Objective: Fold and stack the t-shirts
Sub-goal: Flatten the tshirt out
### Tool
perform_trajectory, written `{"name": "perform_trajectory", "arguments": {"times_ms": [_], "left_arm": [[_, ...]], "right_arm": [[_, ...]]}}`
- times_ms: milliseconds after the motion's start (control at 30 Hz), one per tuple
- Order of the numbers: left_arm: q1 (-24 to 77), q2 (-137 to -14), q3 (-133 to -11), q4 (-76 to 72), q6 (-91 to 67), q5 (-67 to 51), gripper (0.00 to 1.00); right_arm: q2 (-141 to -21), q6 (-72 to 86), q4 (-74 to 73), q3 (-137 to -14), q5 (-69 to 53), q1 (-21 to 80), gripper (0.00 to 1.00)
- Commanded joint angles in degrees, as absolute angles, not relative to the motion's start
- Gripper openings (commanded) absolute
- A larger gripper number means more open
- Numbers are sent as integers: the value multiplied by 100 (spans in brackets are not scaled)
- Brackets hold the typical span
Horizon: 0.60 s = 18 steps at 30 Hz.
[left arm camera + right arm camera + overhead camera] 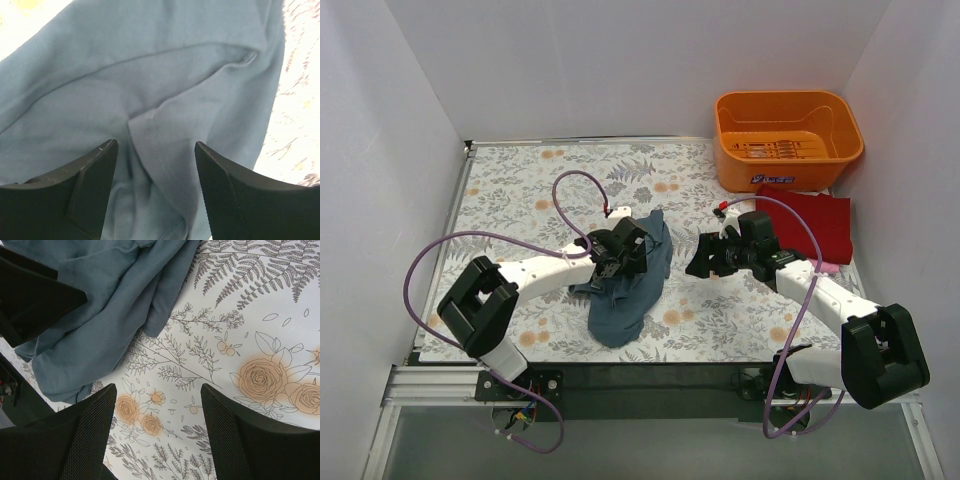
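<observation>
Right now, nearest the arm bases, the slate blue-grey t-shirt (623,305) lies crumpled and unfolded on the floral tabletop (520,190). The left jaws hang spread wide over its upper part with a hemmed fold between them, probably lined up to pinch that edge and pull it flat. The right jaws, also open and empty, hover over bare print just beside the cloth. Farther right, the dark red t-shirt (817,222) sits folded over the pink t-shirt (830,268), seemingly the stack, in front of the orange basket (820,165).
</observation>
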<state>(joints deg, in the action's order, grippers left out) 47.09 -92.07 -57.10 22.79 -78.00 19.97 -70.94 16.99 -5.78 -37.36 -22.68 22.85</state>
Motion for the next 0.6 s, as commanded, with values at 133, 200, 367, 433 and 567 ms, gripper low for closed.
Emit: {"name": "perform_trajectory", "arguments": {"times_ms": [133, 200, 367, 433, 567], "left_arm": [[4632, -9255, -5985, 1864, -7840, 2303, 56], [4579, -9333, -6038, 1820, -7822, 2268, 54], [4553, -9501, -6170, 1758, -7691, 2127, 47], [4553, -9527, -6187, 1740, -7664, 2066, 42], [4553, -9466, -6144, 1705, -7620, 2004, 33]], "right_arm": [[-6987, 1775, -343, -3691, -2399, 2320, 63], [-6987, 1784, -343, -3691, -2400, 2312, 63], [-6979, 1784, -325, -3665, -2391, 2320, 63], [-6987, 1775, -334, -3656, -2391, 2320, 63], [-6987, 1775, -334, -3647, -2382, 2329, 63]]}}
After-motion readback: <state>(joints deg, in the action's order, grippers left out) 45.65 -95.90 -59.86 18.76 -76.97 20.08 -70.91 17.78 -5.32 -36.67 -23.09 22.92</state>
